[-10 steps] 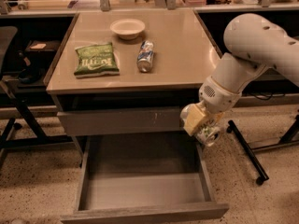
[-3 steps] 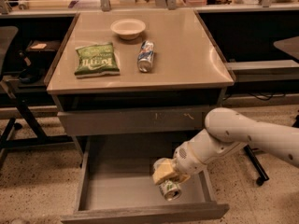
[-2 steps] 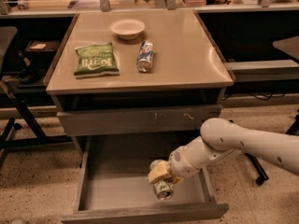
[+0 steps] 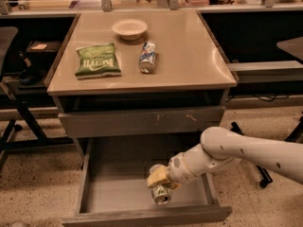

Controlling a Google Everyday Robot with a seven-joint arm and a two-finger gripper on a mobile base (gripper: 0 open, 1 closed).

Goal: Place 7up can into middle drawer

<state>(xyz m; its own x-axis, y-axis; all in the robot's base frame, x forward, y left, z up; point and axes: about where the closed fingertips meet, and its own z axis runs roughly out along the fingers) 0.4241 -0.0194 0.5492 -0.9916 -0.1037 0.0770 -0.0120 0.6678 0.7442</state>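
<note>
1. Camera view: the gripper (image 4: 159,186) is hanging inside the open middle drawer (image 4: 118,193), over the central part of its floor, with the arm reaching in from 3 o'clock.
2. The fingers (image 4: 155,177) are clasping the 7up can (image 4: 162,196), which is tilting with a silver end facing 6 o'clock. Whether it is touching the floor cannot be told.
3. Risk: if the can is being released on its side, it may be rolling against the nearby front wall.
4. Risk: the withdrawing wrist may be striking the scratched drawer front (image 4: 142,122) at 12 o'clock.
</note>
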